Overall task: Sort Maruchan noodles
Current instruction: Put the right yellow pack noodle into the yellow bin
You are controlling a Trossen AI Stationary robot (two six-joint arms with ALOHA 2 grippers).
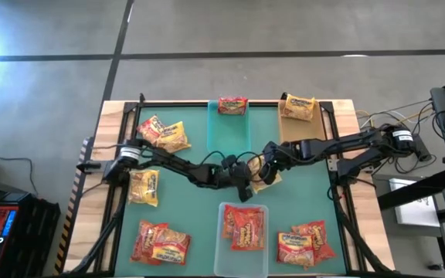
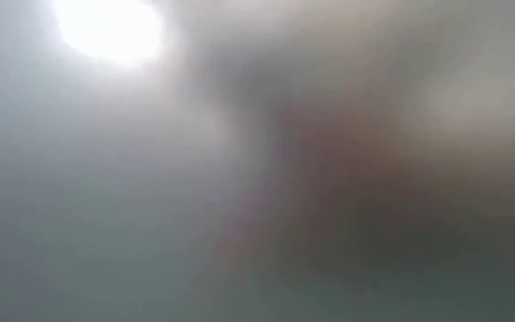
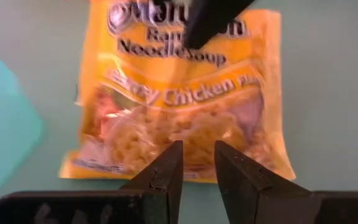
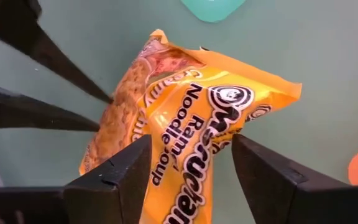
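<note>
- With the yellow packet (image 4: pixel 197 137) between its part-open fingers (image 4: pixel 120 174) but not yet gripped, the right end effector (image 1: pixel 263 171) hovered at the centre of the green surface (image 1: pixel 191 208); the label read Maruchan Ramen Noodle Soup.
- The left end effector (image 3: pixel 196 165) hovered just at the opposite edge of the same packet (image 3: pixel 179 93), its fingers (image 3: pixel 163 171) set to a narrow gap with nothing between them; from above it sat at about (image 1: pixel 242 184), almost touching the right one.
- Toward 6 o'clock from the centre, a clear bin (image 1: pixel 224 255) held red-orange packets (image 1: pixel 243 228).
- At 7 o'clock lay a loose red-orange pile (image 1: pixel 161 242), and at 5 o'clock another red pile (image 1: pixel 304 241).
- At 9 o'clock, just beside the left arm, lay a single yellow pack (image 1: pixel 144 187).
- At 10 o'clock sat mixed red and yellow packs (image 1: pixel 164 134).
- At 12 o'clock, a teal bin (image 1: pixel 224 135) reached to the far edge, with a red pack (image 1: pixel 232 105) at its far end.
- At 1 o'clock, a tan bin (image 1: pixel 292 131) carried a yellow pack (image 1: pixel 299 106) at its far end.
- The low view was a blur; nothing could be told from it.
</note>
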